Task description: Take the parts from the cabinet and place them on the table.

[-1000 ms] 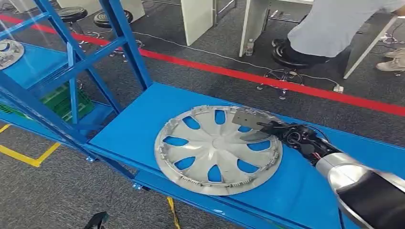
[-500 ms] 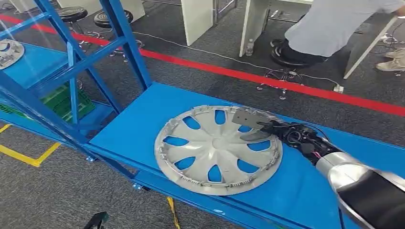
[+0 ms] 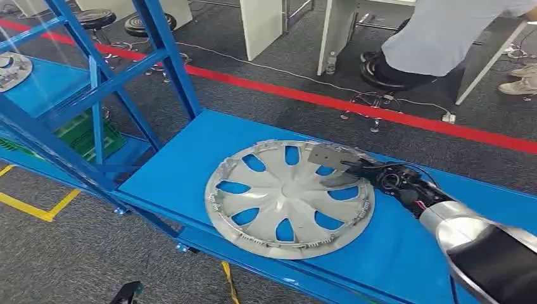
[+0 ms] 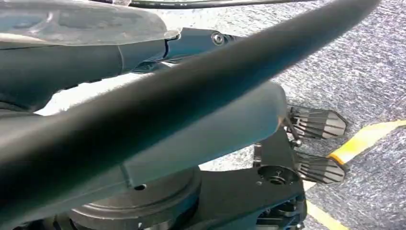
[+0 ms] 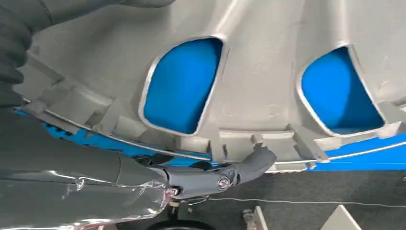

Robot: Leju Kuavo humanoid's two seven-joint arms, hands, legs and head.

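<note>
At the hubcap's (image 3: 289, 199) far-right rim, right hand (image 3: 345, 166) fingers (image 5: 253, 160) hook its edge, apparently still gripping, though the thumb side is hidden. Hubcap lies flat on the blue table (image 3: 190, 161), left of the wrist; a small shift away from the front edge comes next.

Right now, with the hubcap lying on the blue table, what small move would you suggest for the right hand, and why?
Probably keep hold and slide the hubcap away from the table's front edge. The hubcap lies flat on the blue table, reaching over its front edge, and the right wrist view shows fingers hooked at its rim, so the placing still needs a small shift.
</note>
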